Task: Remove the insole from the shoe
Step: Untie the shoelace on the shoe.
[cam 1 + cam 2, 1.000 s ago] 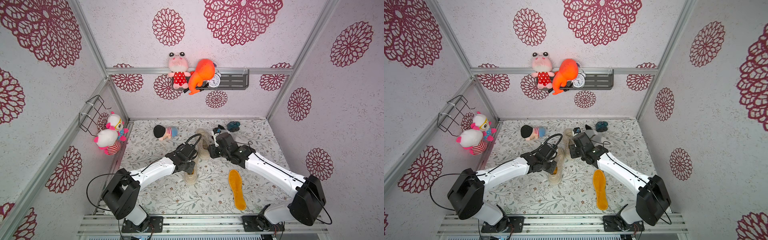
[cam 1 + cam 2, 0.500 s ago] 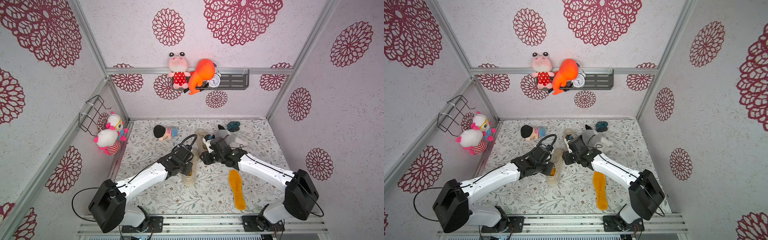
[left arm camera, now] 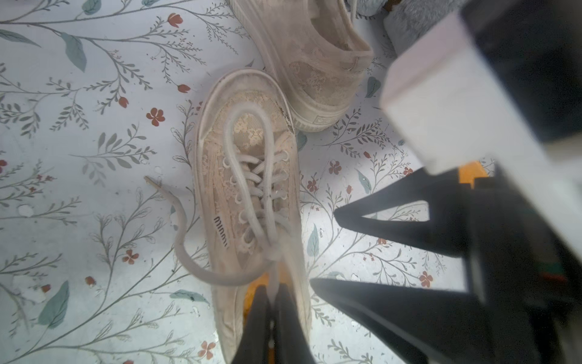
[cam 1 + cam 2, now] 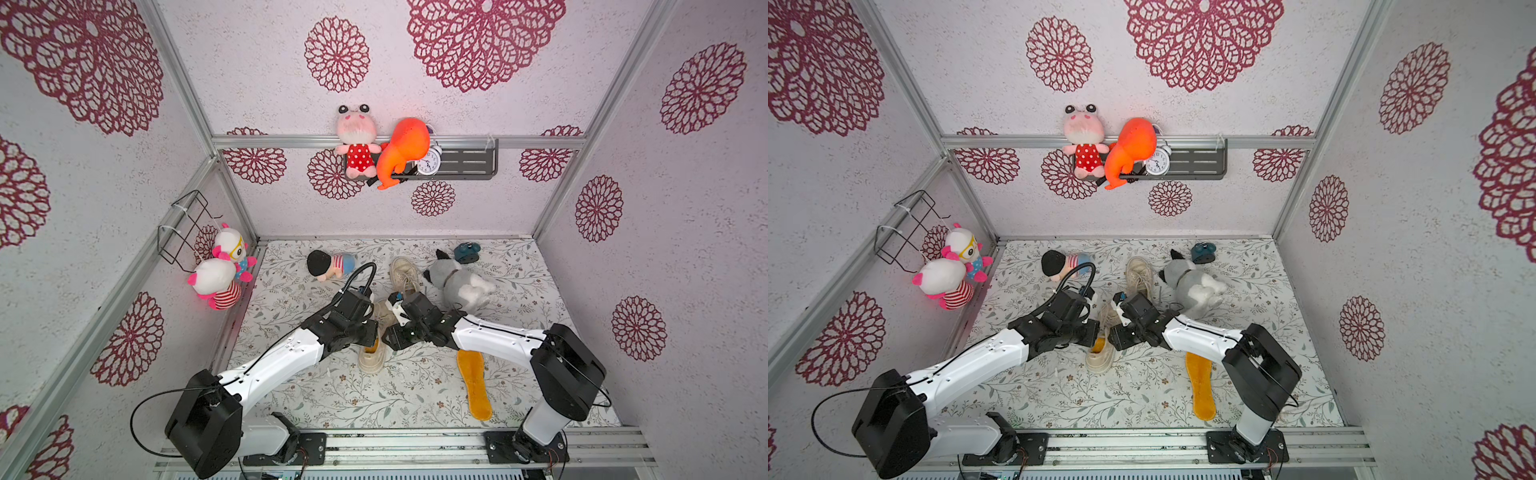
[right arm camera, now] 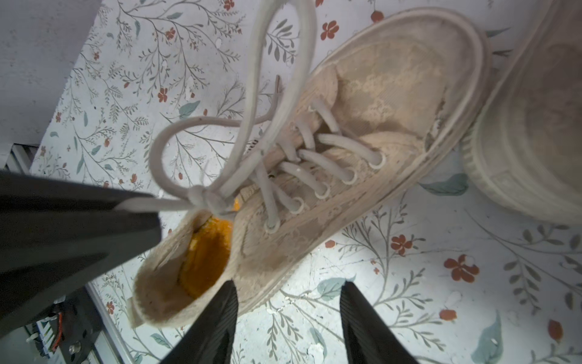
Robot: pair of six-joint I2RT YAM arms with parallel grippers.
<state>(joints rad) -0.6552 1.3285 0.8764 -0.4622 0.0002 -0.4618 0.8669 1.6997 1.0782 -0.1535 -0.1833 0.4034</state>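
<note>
My left pincer (image 3: 273, 288) was clenched on the lace (image 5: 176, 205). The right pincer (image 5: 288, 285) stood released beside the shoe (image 4: 372, 353) heel. The insole (image 5: 206, 252) sat inside the shoe. I judged it light and floppy, best pinched at its heel edge.

The beige shoe (image 5: 362, 141) lies on the floral mat (image 5: 472, 283). The orange insole (image 5: 208, 255) sits inside its heel opening. The right gripper (image 5: 288, 285) stands beside the sole, jaws apart. The left gripper (image 5: 151, 208) clamps a lace (image 5: 170, 204).
</note>
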